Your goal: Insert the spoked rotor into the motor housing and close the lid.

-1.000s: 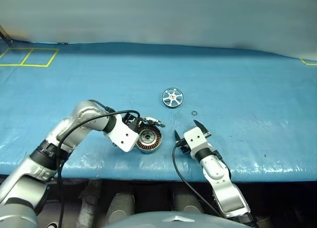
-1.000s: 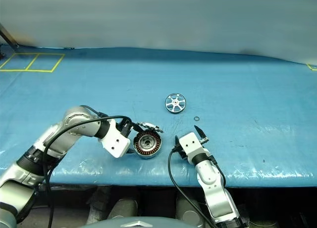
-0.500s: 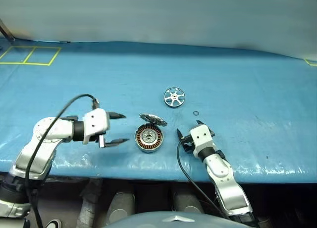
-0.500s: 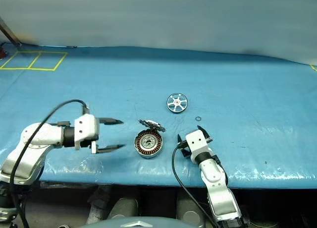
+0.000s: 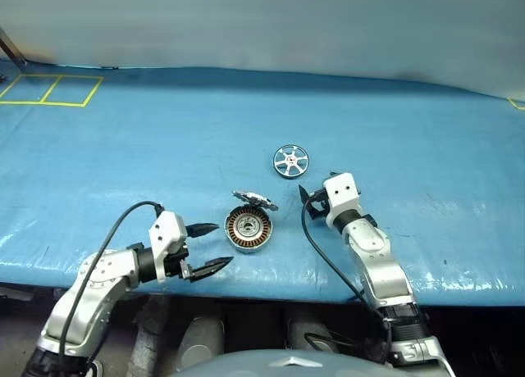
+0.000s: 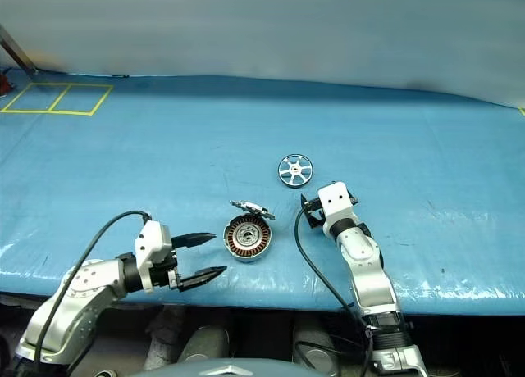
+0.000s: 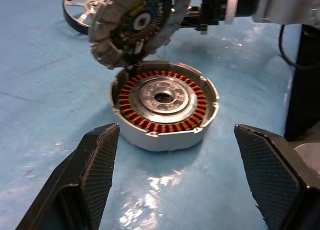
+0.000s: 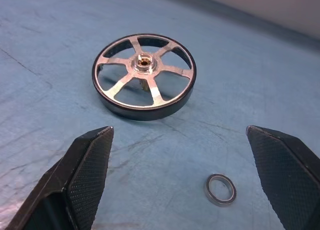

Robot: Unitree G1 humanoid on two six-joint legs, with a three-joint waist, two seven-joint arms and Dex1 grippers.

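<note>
Rotor: the small silver wheel with six spokes and a dark rim (image 8: 144, 78) lies flat on the blue worktop (image 5: 426, 131), well apart from the cup it must go into.
Housing: the round silver metal cup with a ring of copper wire inside (image 7: 165, 103) sits near the front edge of the worktop, and nothing is in it yet.
Lid: the thin round grey metal plate (image 7: 137, 24) stands tipped up on its hinge at the cup's far rim, so the cup is open.
Right pincer: the right pincer (image 8: 180, 182) is spread wide and holds nothing; it points at the rotor, which is just ahead of it.
Left pincer: the left pincer (image 7: 182, 175) is spread wide too, holds nothing, and faces the cup.
Small ring: a tiny dark metal ring (image 8: 220, 189) lies between the right fingers.
Risk one: I think the fingers could scoop or push the tiny ring while closing on the rotor.
Risk two: the rotor is low and round, so a pinch on its rim could slip.
Risk three: a bump could knock the lid shut before the rotor goes in.
</note>
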